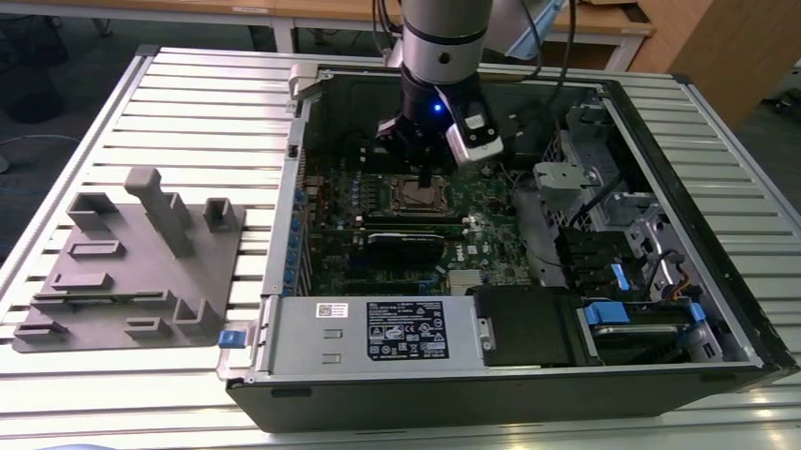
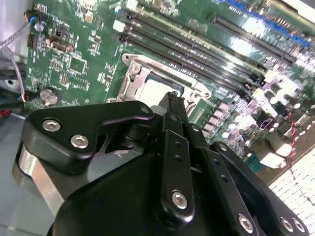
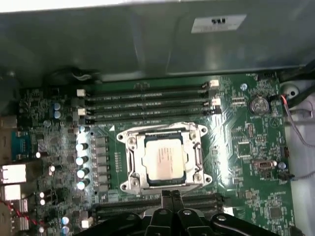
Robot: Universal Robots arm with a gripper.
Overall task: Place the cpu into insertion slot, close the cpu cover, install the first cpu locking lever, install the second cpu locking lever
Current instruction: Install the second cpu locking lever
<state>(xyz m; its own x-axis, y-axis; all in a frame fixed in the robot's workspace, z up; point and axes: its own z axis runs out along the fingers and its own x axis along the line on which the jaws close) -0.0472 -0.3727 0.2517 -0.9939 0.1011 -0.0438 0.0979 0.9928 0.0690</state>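
Observation:
The cpu, a dull silver square chip, lies flat in the insertion slot on the green board. The silvery cpu cover lies down around it, and the chip's top shows through the cover's window. In both wrist views my gripper hovers just off one edge of the socket, its black fingers shut together with nothing between them. The second wrist view has the gripper tip right at the cpu. In the exterior view the gripper hangs just above the socket. I cannot make out how the locking levers stand.
The board sits inside an open computer case on a slatted metal table. Long black memory slots run on both sides of the socket. A power supply and drive bays crowd the case. A grey fixture stands on the exterior view's left.

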